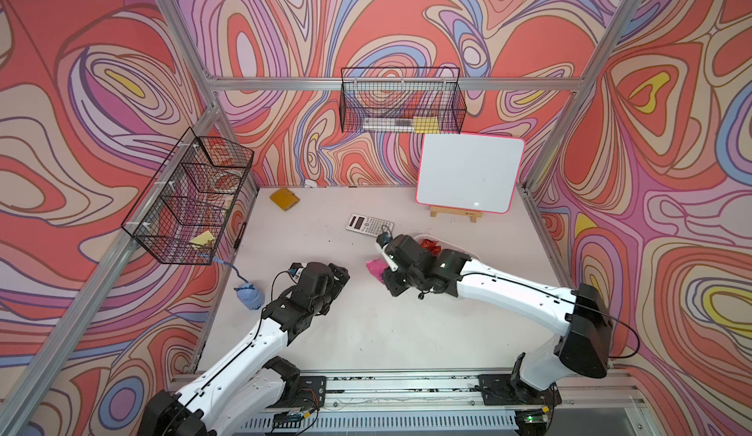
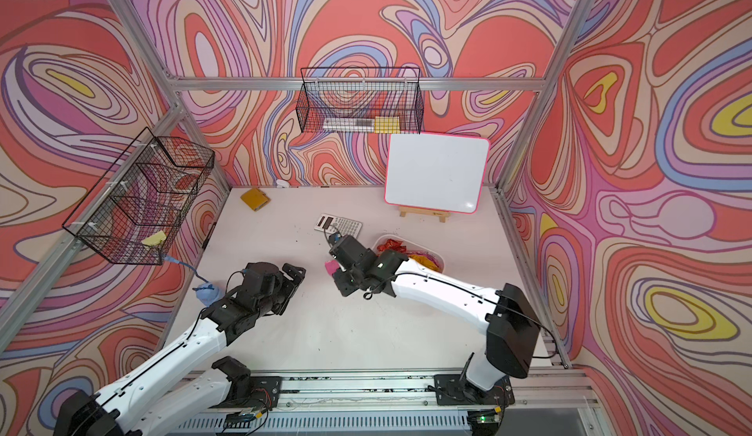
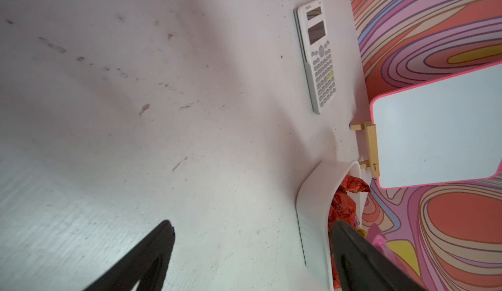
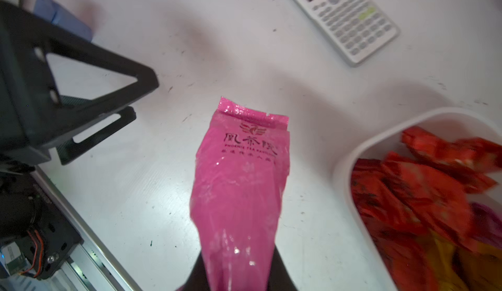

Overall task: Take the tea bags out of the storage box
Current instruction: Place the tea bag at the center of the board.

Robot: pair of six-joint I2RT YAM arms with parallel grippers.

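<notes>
Glossy, crinkled pink foil tea bag (image 4: pixel 239 183)

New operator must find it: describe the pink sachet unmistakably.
Find the white storage box near the whiteboard. Next to it, toward the table's middle, the right hand grips one tea bag. It is pink and the only one outside the box.
</notes>
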